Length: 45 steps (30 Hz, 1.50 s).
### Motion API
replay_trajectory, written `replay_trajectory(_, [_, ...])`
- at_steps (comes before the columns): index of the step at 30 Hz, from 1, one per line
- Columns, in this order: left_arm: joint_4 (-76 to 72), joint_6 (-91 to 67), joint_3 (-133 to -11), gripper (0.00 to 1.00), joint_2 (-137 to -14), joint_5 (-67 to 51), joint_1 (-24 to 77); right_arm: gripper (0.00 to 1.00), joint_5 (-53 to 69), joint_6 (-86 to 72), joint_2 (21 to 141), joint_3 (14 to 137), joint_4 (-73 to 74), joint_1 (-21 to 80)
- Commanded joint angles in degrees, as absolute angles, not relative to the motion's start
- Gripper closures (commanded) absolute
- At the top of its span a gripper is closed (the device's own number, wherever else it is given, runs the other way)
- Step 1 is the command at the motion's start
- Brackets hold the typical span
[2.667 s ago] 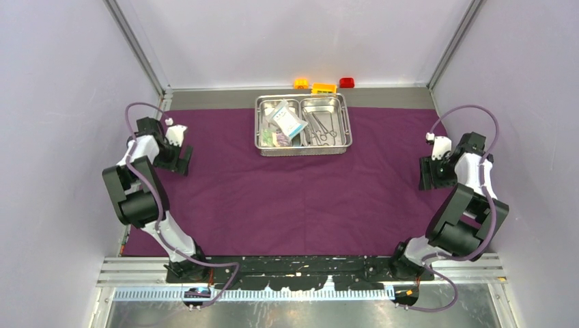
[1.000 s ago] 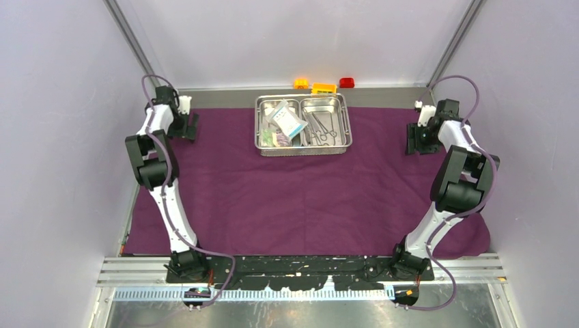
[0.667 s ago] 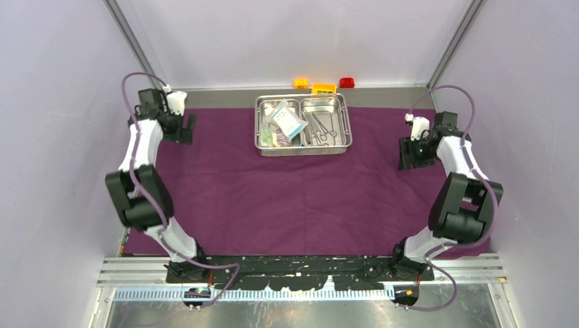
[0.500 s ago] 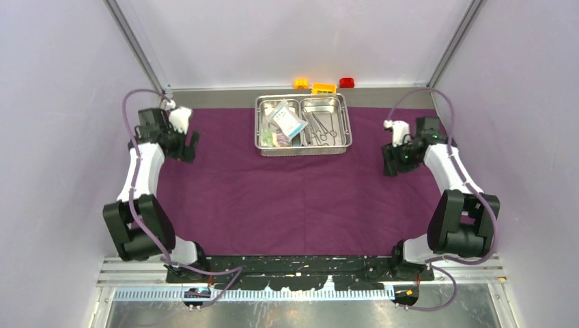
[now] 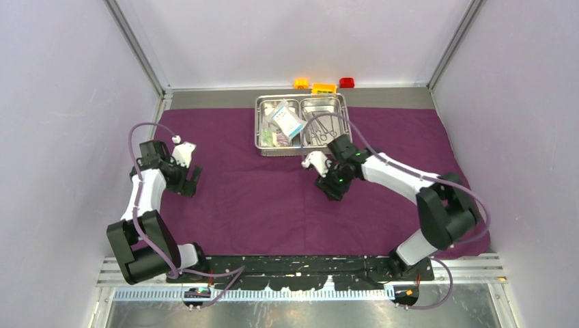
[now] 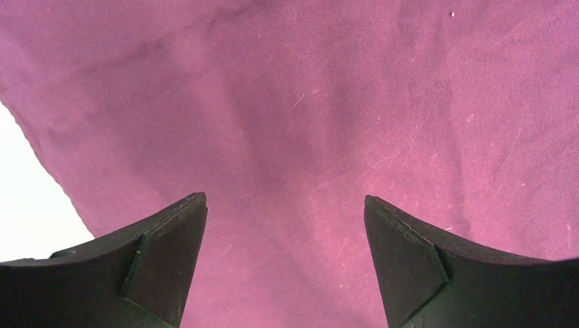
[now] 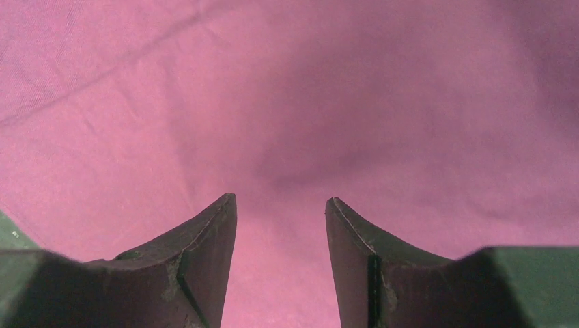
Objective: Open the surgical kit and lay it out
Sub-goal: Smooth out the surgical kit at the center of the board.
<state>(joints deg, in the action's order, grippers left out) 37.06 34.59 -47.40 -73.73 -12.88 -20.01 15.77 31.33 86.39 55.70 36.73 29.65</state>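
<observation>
Dark purple cloth (image 5: 259,205) lies spread flat over most of the table, with faint creases showing in both wrist views. Shiny steel tray (image 5: 349,123) sits on the cloth's far middle part and has two compartments. The left compartment holds a white sealed packet (image 5: 287,119) lying tilted, with smaller greenish packets (image 5: 276,139) near its front wall. The right compartment holds thin steel scissors and clamps (image 5: 318,128) lying together. There is dark print on the white packet, too small to read; no other writing is legible.

Left gripper (image 6: 285,205) is low over the cloth. Its fingers (image 6: 171,239) are wide apart with nothing between them, only cloth below. The cloth edge and a pale surface (image 6: 20,198) lie just off the left finger. The tray is well apart from it, far-right of the fingers.

Right gripper (image 7: 280,201) points down at bare cloth, its fingers (image 7: 205,239) apart with a narrower gap and nothing held. In the top view this gripper (image 5: 334,186) is near the tray, just on its near side.

Yellow brick (image 5: 300,83), orange brick (image 5: 323,88) and red brick (image 5: 347,83) sit beyond the tray, off the cloth.
</observation>
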Motion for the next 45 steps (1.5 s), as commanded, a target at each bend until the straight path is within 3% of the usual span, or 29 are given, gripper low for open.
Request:
replay_trajectory(1, [35.4,35.8,-47.3,0.13,-74.7,-14.0,-20.5,0.45,11.0,30.8,92.0,59.1,32.1,35.1])
replay_trajectory(30, [32.2,42.8,-43.8,0.16,-84.6,-7.6,-21.2,0.46,7.1,35.2,104.1,56.0,31.7,40.4])
replay_trajectory(45, [34.3,47.2,-41.7,0.17,-83.5,-3.9,-21.2,0.48,5.3,39.5,104.6,53.8,37.0,47.0])
